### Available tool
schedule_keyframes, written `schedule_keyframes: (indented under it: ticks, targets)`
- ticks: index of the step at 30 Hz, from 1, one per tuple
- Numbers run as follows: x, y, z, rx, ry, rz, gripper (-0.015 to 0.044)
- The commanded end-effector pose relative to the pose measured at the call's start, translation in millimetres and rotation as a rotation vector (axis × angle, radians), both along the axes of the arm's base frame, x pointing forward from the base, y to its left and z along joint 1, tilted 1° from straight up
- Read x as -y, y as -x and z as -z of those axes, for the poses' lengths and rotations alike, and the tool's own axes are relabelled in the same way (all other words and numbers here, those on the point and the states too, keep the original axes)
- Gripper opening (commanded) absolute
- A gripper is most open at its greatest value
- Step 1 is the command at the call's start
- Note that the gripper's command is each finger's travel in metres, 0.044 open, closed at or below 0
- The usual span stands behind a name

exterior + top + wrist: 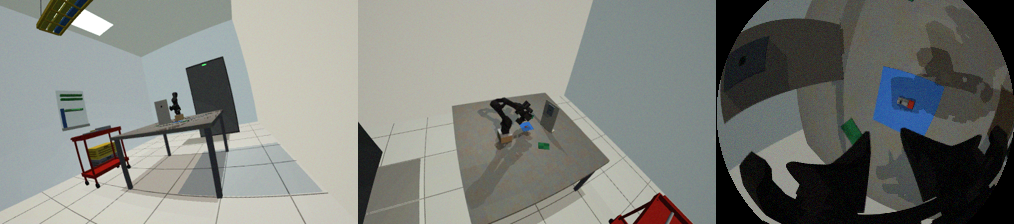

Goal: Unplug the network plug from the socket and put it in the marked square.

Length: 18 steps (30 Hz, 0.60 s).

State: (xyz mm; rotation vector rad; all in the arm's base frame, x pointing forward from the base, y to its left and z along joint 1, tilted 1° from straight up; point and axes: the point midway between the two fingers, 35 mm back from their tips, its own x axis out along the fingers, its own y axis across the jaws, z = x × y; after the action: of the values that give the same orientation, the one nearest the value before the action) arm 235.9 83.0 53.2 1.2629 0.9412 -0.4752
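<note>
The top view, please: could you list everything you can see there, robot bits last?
table: one, grey-brown, room centre
upright panel: one, grey, far right part of table
socket: one, dark, on the panel
marked square: one, blue, before the panel
plug: one, small, reddish, on the square
green patch: one, on table nearer the camera
cart: one, red, bottom right corner
base block: one, tan
arm: one, black
pincer: one, part open, empty, above the square

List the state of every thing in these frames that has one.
Plug: out of the socket, lying inside the blue square.
Socket: empty.
Panel: upright on the table.
Tool: open, holding nothing, above the plug and apart from it.
Door: closed.
</note>
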Motion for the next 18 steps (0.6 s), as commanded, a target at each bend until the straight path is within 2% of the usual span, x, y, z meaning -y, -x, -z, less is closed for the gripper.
schedule_keyframes:
  ticks: [1,12,18]
  targets:
    - [0.9,0.7,-6.9,0.006,-0.001,0.007,0.0156]
    - [1.1,3.9,-13.4,0.000,0.000,0.000,0.0156]
    - [-0.2,1.1,-30.7,0.001,0.000,0.001,0.0156]
